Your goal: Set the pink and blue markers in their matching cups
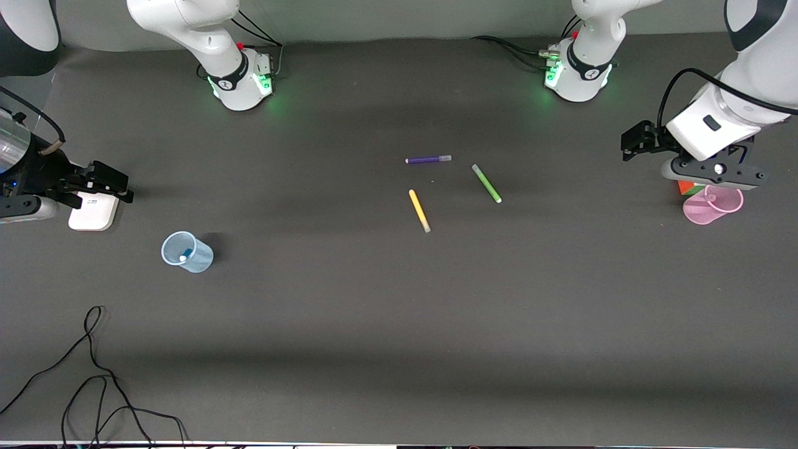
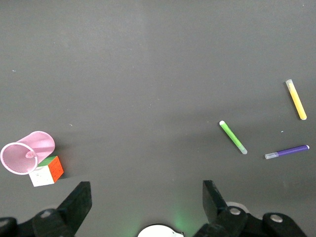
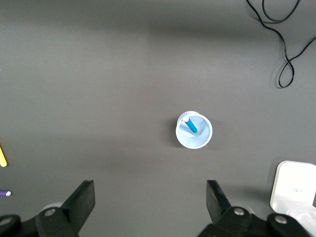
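Note:
The pale blue cup (image 1: 194, 255) stands upright toward the right arm's end of the table, with the blue marker (image 1: 183, 256) standing in it, white tip up. It also shows in the right wrist view (image 3: 202, 139), with the marker (image 3: 190, 126) inside. The pink cup (image 1: 726, 202) stands at the left arm's end, with the pink marker's pale end (image 1: 711, 198) showing inside. The left wrist view shows the cup (image 2: 42, 142) and the marker end (image 2: 30, 155). My left gripper (image 1: 637, 142) is open and empty in the air beside the pink cup. My right gripper (image 1: 107, 182) is open and empty, away from the blue cup.
A purple pen (image 1: 428, 159), a green pen (image 1: 486, 183) and a yellow pen (image 1: 419, 211) lie mid-table. A puzzle cube (image 2: 47, 171) sits against the pink cup. A white box (image 1: 93, 212) lies under my right gripper. Black cables (image 1: 93, 374) trail near the front edge.

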